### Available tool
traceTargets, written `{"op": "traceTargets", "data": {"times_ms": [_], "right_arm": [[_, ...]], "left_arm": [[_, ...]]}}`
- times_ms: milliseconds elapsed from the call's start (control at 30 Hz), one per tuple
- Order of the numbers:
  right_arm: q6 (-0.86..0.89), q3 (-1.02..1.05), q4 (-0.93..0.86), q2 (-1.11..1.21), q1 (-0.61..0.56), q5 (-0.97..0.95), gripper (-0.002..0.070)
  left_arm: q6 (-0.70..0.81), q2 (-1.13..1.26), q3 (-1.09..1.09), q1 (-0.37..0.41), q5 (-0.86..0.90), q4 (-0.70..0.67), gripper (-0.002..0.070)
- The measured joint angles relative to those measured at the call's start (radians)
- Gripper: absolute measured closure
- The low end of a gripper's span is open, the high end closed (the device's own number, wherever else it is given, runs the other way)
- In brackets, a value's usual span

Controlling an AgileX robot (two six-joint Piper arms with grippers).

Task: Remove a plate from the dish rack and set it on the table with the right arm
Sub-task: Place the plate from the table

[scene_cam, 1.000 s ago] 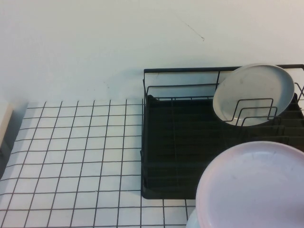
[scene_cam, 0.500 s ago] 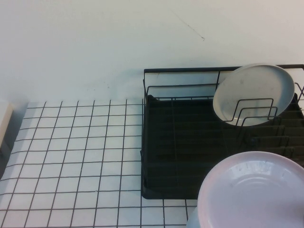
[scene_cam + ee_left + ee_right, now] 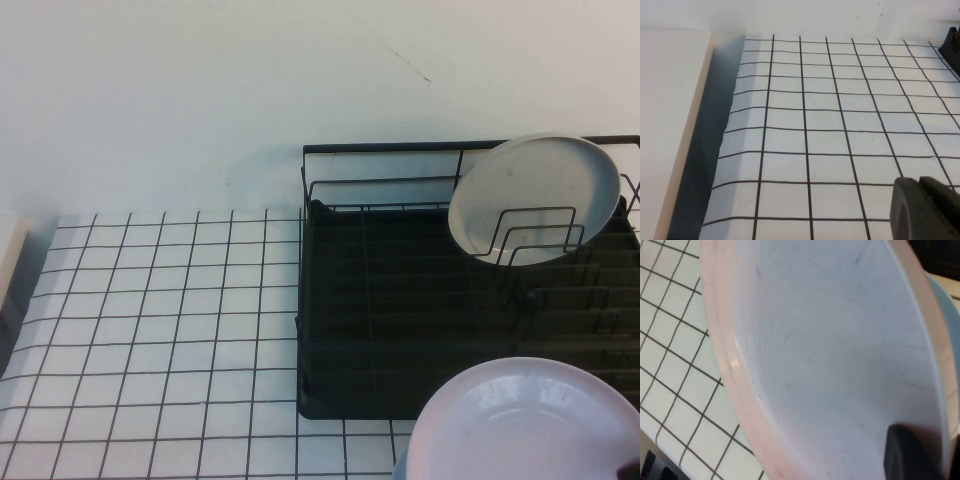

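Plate [image 3: 525, 425] pale pink, low rim; right claw [image 3: 912, 452] gripping edge.

Little of the robot shows. The left hand [image 3: 925, 210] appears as a dark grey, matte, rounded part with a seam down it. The right hand [image 3: 912, 452] shows one smooth black finger with rounded edges.

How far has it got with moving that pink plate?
Done: the pink plate is out of the dish rack. In hand: the right pincer holds its rim above the table. Left: setting it down. The left pincer waits over the grid.
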Motion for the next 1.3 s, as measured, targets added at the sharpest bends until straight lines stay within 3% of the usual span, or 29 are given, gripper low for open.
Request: {"op": "traceTargets", "data": {"times_ms": [300, 567, 700, 967, 1167, 1300], "right_arm": [[-0.088, 0.0, 0.025, 0.071, 0.002, -0.032, 0.0598], [-0.121, 0.0, 0.033, 0.105, 0.073, -0.106, 0.0582], [-0.122, 0.0, 0.04, 0.123, 0.093, -0.126, 0.0524], [-0.211, -0.008, 0.032, 0.141, 0.1, -0.108, 0.0303], [-0.198, -0.13, -0.088, 0.142, 0.1, 0.017, 0.0279], [-0.108, -0.255, -0.204, 0.146, 0.1, 0.121, 0.0311]], "left_arm": [[0.0, 0.0, 0.0, 0.0, 0.0, 0.0, 0.0678], [0.0, 0.0, 0.0, 0.0, 0.0, 0.0, 0.0678], [0.0, 0.0, 0.0, 0.0, 0.0, 0.0, 0.0678], [0.0, 0.0, 0.0, 0.0, 0.0, 0.0, 0.0678], [0.0, 0.0, 0.0, 0.0, 0.0, 0.0, 0.0678], [0.0, 0.0, 0.0, 0.0, 0.0, 0.0, 0.0678]]}}
